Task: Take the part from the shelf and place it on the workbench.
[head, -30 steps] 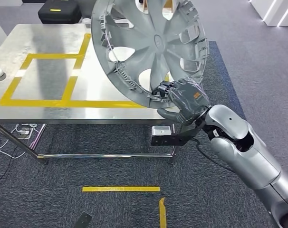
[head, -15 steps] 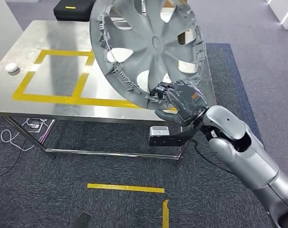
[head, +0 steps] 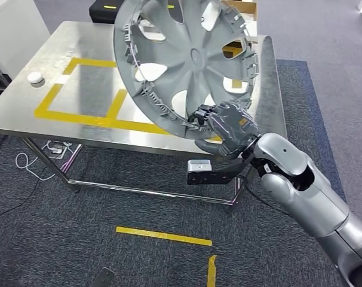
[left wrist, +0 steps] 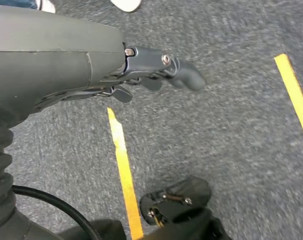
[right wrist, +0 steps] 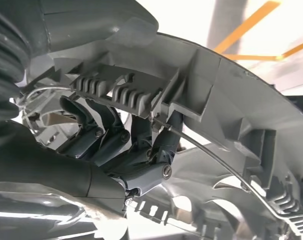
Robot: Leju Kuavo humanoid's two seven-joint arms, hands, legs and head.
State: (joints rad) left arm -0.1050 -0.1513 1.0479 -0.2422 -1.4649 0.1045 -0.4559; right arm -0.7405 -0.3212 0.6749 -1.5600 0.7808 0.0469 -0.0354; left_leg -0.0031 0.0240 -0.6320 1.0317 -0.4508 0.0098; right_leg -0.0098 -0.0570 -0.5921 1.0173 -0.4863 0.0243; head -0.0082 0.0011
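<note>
The part is a large grey hubcap (head: 188, 60), tilted on edge with its ribbed inner side toward me. My right hand (head: 226, 125) grips its lower rim and holds it in the air over the near right part of the steel workbench (head: 80, 78). In the right wrist view my dark fingers (right wrist: 104, 135) curl around the hubcap's clipped rim (right wrist: 225, 95). My left hand (left wrist: 153, 75) hangs over the grey carpet with nothing in it, its thumb standing apart from the fingers.
Yellow tape (head: 103, 119) marks squares on the workbench. A small white round object (head: 34, 78) lies at its left end, and a black case (head: 107, 9) stands behind it. Yellow tape strips (head: 163, 235) lie on the carpet in front.
The whole picture has shifted, so the camera moved: the workbench now lies further right. My right hand keeps the same hold on the hubcap.
</note>
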